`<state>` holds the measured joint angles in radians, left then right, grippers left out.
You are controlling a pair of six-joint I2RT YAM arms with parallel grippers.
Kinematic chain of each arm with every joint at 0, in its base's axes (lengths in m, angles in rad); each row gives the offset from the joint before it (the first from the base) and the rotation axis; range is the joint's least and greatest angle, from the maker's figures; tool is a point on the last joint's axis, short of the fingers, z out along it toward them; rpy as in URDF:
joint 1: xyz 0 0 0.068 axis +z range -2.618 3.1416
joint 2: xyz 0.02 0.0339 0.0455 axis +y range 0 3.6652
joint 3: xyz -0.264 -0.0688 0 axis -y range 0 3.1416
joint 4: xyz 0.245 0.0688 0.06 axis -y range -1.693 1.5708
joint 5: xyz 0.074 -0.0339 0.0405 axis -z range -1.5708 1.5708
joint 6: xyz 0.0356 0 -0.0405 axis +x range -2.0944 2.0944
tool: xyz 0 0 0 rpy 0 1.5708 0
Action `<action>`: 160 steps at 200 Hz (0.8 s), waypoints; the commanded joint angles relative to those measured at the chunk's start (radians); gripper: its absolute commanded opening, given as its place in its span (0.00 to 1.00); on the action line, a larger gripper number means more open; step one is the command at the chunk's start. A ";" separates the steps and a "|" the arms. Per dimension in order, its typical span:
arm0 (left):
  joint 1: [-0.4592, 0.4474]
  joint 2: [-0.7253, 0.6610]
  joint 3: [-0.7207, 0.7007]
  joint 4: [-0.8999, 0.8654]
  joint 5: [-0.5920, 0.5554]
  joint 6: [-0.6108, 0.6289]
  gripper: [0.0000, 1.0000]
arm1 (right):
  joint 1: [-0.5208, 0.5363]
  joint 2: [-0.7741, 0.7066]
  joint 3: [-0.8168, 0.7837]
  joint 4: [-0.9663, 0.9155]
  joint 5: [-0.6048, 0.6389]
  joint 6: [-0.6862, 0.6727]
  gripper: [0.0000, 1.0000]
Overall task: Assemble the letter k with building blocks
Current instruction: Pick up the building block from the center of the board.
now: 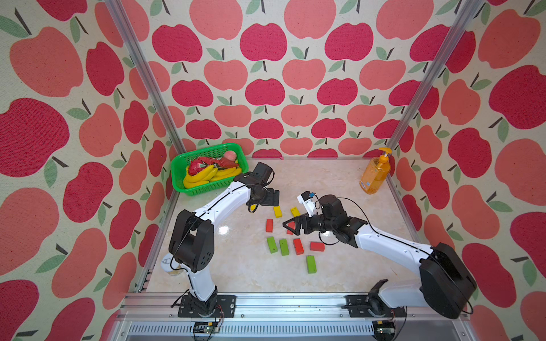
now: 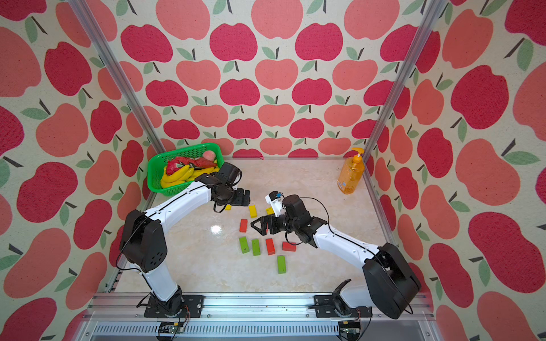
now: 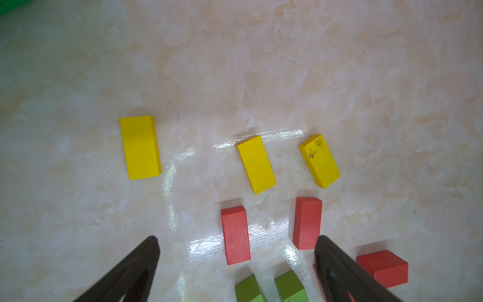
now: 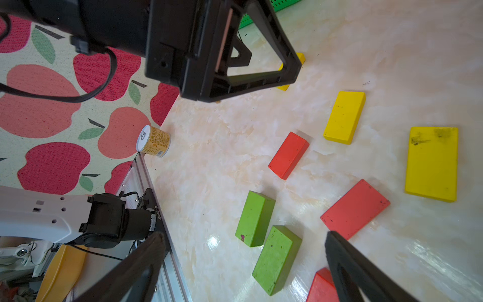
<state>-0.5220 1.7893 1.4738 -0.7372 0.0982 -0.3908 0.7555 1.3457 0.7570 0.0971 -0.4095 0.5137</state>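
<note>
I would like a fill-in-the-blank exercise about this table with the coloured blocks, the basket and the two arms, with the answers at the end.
1. The basket that holds the bananas is ____.
2. On the table lie ____ green building blocks.
3. The jaws of the left gripper and of the right gripper both stand ____.
4. The pump bottle in the far corner is ____ in colour.
Missing words: green; three; open; orange.
</note>
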 commanded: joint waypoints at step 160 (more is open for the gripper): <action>-0.080 0.268 0.136 -0.083 -0.003 -0.281 0.91 | -0.136 -0.182 -0.162 -0.104 -0.047 -0.057 0.99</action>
<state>-0.5995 2.0163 1.5795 -0.7746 0.1024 -0.6453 0.6312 1.1873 0.6174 0.0048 -0.4549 0.4316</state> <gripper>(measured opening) 0.915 0.994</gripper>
